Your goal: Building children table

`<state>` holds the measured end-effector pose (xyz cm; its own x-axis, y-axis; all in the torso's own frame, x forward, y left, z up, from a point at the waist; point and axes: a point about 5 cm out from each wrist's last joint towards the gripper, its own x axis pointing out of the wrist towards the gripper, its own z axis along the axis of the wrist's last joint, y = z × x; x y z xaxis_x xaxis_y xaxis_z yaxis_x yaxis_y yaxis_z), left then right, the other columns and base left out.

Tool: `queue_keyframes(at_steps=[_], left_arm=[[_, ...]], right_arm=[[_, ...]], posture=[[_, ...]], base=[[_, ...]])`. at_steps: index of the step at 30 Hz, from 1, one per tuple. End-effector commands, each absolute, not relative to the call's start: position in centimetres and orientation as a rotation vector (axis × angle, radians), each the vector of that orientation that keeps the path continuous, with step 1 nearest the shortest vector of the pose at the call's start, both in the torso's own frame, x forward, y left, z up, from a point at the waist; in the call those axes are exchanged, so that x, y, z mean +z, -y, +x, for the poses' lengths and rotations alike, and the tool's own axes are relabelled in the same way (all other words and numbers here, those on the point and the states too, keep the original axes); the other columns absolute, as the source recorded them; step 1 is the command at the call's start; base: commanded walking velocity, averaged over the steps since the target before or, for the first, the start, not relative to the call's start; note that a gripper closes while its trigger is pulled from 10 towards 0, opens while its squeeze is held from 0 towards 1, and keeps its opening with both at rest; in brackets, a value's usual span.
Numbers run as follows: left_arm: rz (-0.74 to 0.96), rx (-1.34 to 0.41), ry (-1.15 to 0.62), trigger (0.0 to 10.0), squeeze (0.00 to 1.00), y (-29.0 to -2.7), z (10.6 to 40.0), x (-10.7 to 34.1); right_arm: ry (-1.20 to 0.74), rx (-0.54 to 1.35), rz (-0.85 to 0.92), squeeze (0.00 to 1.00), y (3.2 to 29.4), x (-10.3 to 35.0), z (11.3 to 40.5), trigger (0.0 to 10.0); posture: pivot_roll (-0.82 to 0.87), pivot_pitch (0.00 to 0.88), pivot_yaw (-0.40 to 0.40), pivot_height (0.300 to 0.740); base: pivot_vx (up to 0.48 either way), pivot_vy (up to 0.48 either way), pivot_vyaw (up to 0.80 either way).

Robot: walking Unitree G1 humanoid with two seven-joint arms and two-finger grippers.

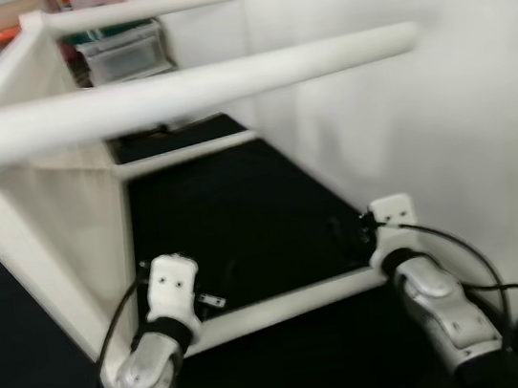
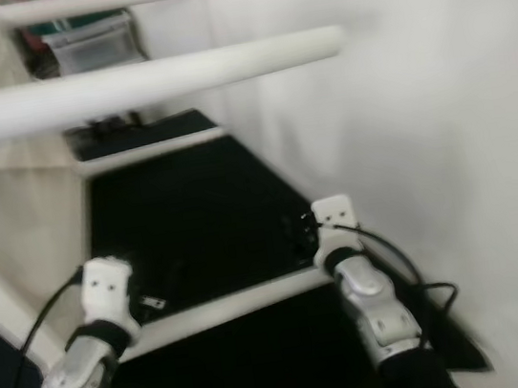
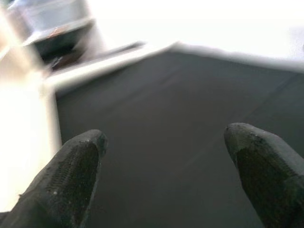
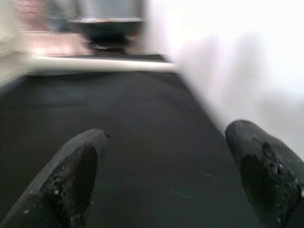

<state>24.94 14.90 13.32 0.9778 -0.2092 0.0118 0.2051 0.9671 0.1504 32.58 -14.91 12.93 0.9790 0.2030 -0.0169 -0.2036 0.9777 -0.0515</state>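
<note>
A white children's table (image 1: pixel 59 212) lies on its side on a black mat (image 1: pixel 233 217), its round legs pointing to the right. One leg (image 1: pixel 186 88) crosses the view high up, and another leg (image 1: pixel 284 304) lies low on the mat in front of me. My left gripper (image 3: pixel 164 142) reaches over that low leg near the tabletop, open, with only the mat between its fingers. My right gripper (image 4: pixel 166 142) is at the low leg's free end, by the wall. It is open too and holds nothing. Both wrists (image 1: pixel 170 284) sit just behind the leg.
A white wall (image 1: pixel 443 129) runs close along the right side. Clear plastic bins (image 1: pixel 123 49) and red clutter stand at the back beyond the table. Black cables (image 1: pixel 485 288) loop from my right gripper back to my right arm.
</note>
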Motion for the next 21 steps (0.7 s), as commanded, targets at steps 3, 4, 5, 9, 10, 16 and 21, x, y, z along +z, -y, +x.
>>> queue_keyframes(at_steps=[3,4,5,9,10,16,21], left_arm=[[0.193,-0.183,-0.002,10.0,0.0,-14.4,24.3,13.3],[0.193,-0.183,-0.002,10.0,0.0,-14.4,24.3,13.3],[0.197,-0.165,-0.013,10.0,0.0,-14.4,24.0,13.4],[0.182,-0.158,-0.032,0.0,0.0,-14.2,23.7,13.2],[0.174,-0.166,-0.038,0.0,0.0,-14.1,23.6,13.1],[0.16,-0.213,-0.039,0.0,0.0,-13.4,23.5,13.3],[0.166,-0.227,-0.036,0.0,0.0,-13.2,23.3,13.6]], right_arm=[[-0.043,0.203,-0.048,0.0,15.5,12.1,32.2,10.0],[-0.043,0.203,-0.048,0.0,15.5,12.1,32.2,10.0],[-0.046,0.208,-0.049,0.0,15.5,12.1,32.3,10.0],[-0.048,0.219,-0.057,0.0,15.6,12.0,32.3,10.0],[-0.047,0.224,-0.057,0.0,15.6,12.0,32.3,10.0],[-0.042,0.261,-0.078,0.0,15.5,12.0,32.1,10.0],[-0.048,0.267,-0.075,0.0,15.3,11.9,32.0,10.0]], posture=[[-0.05,0.0,0.022,0.74],[-0.05,0.0,0.022,0.74],[-0.05,0.0,0.021,0.74],[-0.05,0.0,0.025,0.74],[-0.05,0.0,0.024,0.74],[-0.05,0.0,0.022,0.74],[-0.05,0.0,0.023,0.74]], base=[[0.0,0.0,0.0],[0.0,0.0,0.0],[0.0,0.0,0.0],[0.0,0.0,0.0],[0.0,0.0,0.0],[0.0,0.0,0.27],[0.0,0.0,0.8]])
